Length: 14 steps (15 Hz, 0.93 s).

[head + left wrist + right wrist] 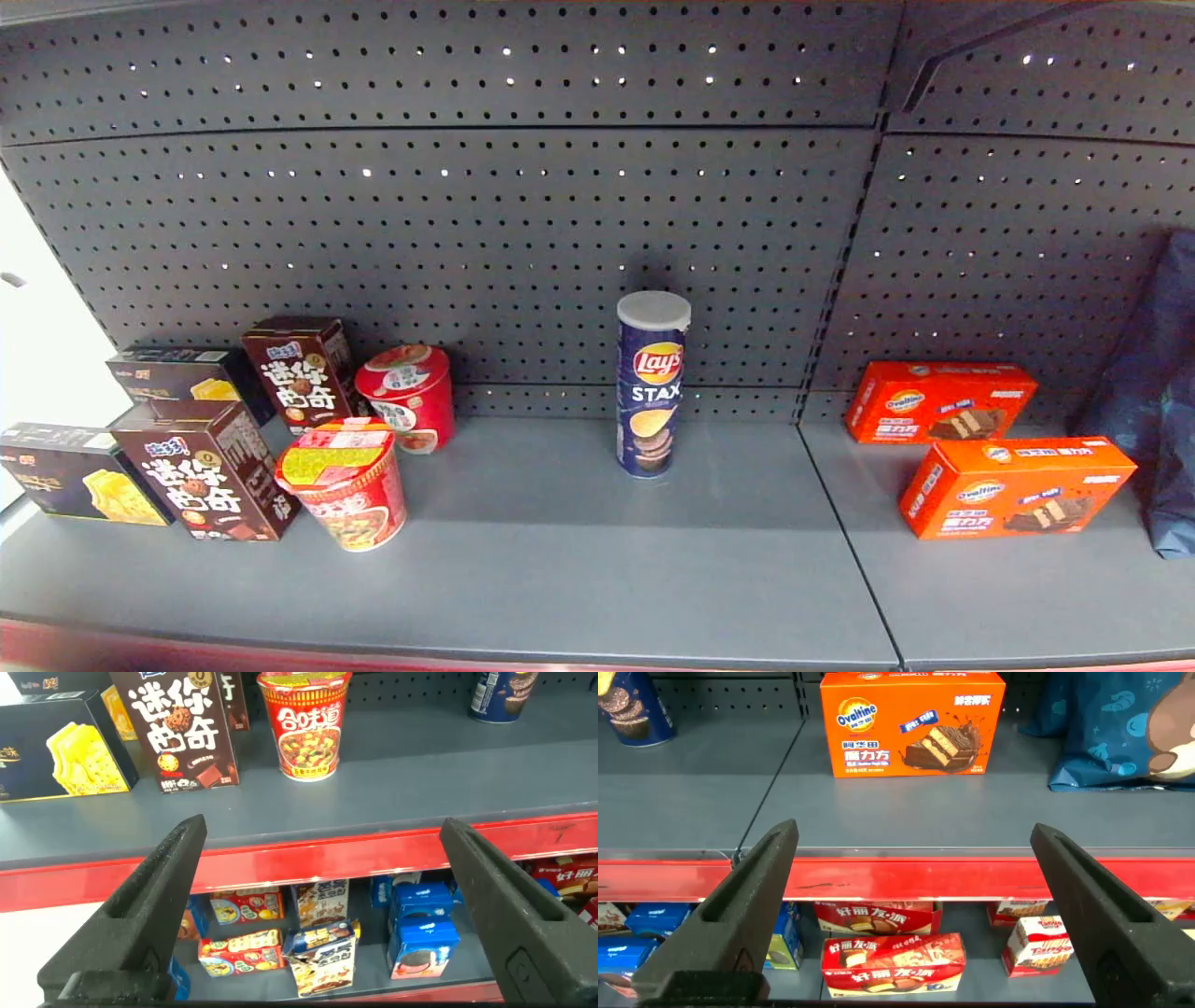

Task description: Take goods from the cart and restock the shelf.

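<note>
The grey shelf (579, 560) carries a tall blue chip can (652, 383) at its middle, two red cup noodles (345, 481) and brown and black snack boxes (213, 471) on the left, and two orange boxes (1018, 485) on the right. My left gripper (322, 831) is open with nothing in it, in front of the shelf's red front edge (327, 859), facing the near cup noodle (304, 723) and a brown box (177, 728). My right gripper (913, 831) is open and holds nothing, facing an orange box (910, 723).
A dark blue bag (1167, 411) leans at the shelf's far right. A perforated back panel (523, 233) closes the rear. Below the red edge, a lower shelf holds several boxed snacks (318, 952) and red boxes (892, 957). Bare shelf lies around the chip can.
</note>
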{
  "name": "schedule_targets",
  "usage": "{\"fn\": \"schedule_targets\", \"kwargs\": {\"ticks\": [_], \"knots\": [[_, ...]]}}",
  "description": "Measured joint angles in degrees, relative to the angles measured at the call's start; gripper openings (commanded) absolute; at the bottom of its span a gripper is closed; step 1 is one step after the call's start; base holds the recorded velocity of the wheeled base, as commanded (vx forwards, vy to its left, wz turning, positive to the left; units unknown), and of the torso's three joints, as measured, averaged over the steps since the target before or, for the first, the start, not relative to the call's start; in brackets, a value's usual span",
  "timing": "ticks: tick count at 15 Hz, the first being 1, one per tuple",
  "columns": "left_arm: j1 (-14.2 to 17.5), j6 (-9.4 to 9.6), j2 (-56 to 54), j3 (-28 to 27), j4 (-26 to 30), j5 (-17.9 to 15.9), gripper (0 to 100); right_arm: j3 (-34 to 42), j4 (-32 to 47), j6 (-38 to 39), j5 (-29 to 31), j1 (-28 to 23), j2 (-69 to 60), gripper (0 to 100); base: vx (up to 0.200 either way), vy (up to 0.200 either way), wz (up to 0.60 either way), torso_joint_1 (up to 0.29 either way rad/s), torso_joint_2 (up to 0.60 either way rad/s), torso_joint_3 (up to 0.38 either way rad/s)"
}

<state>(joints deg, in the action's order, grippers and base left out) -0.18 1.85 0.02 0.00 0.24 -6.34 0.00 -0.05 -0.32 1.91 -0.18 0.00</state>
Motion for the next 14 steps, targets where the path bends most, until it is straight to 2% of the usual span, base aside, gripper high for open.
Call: {"fn": "schedule_targets", "kwargs": {"ticks": [2, 14], "knots": [[0.0, -0.02, 0.0, 0.0, 0.0, 0.0, 100, 0.0, 0.0, -0.1, 0.0, 0.0, 0.0, 100, 0.0, 0.0, 0.0, 0.0, 0.0, 0.0], [-0.1, 0.0, 0.0, 0.0, 0.0, -0.1, 100, 0.0, 0.0, -0.2, 0.3, 0.0, 0.0, 100, 0.0, 0.0, 0.6, 0.003, 0.0, 0.002]]}}
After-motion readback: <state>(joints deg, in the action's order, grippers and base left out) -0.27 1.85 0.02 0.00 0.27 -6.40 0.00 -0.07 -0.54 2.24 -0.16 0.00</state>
